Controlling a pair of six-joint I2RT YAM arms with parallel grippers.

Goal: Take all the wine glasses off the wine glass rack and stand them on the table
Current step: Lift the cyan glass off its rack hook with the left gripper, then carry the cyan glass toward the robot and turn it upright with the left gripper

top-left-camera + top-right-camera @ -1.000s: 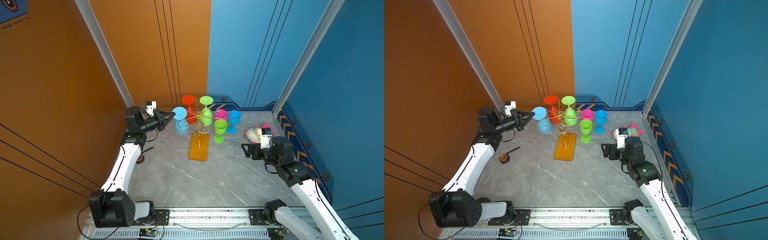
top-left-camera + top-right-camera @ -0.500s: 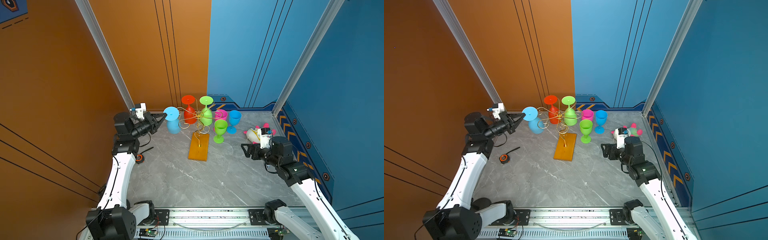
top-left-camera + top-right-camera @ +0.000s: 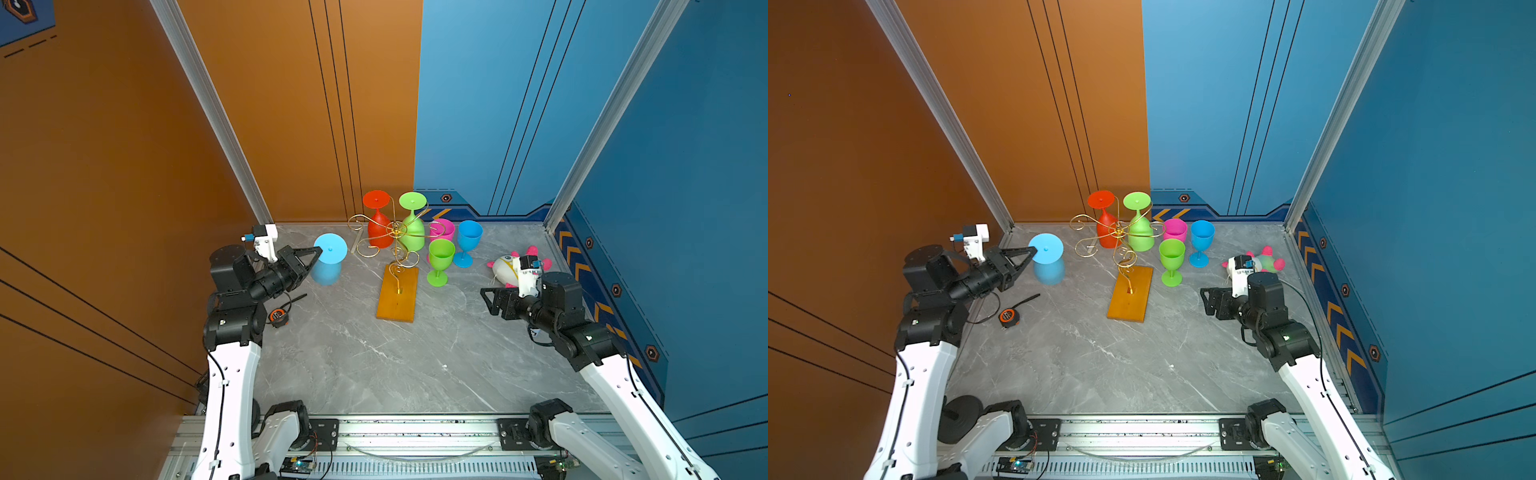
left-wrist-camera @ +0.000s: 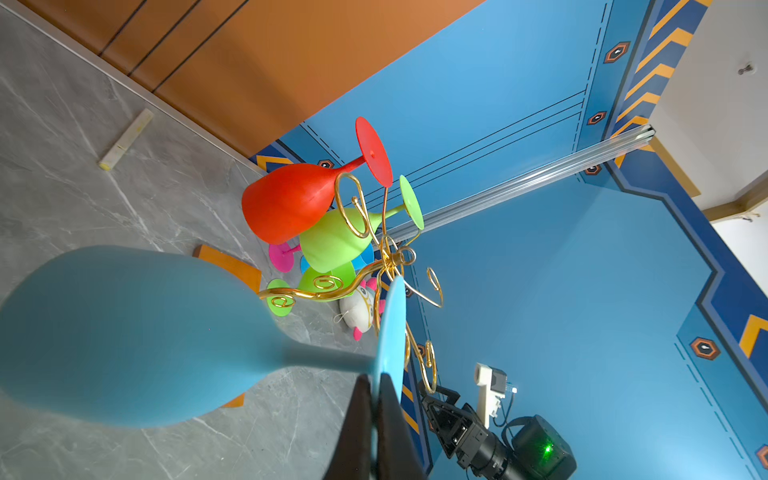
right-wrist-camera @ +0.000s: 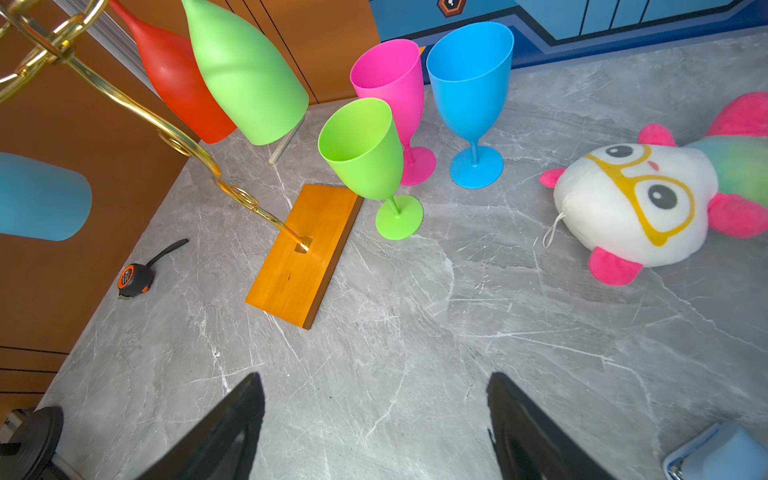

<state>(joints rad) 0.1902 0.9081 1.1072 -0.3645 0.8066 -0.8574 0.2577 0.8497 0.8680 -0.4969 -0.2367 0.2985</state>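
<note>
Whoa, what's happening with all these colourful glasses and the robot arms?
The left gripper is shut on the foot of a light blue wine glass, holding it upside down, clear of the gold wine glass rack. A red glass and a green glass hang on the rack. Three more glasses stand on the table. The right gripper is open and holds nothing.

Top views high, looking down on whole table [image 3: 374, 365]; wrist views close, sharing wine glass rack [image 5: 291, 282]
</note>
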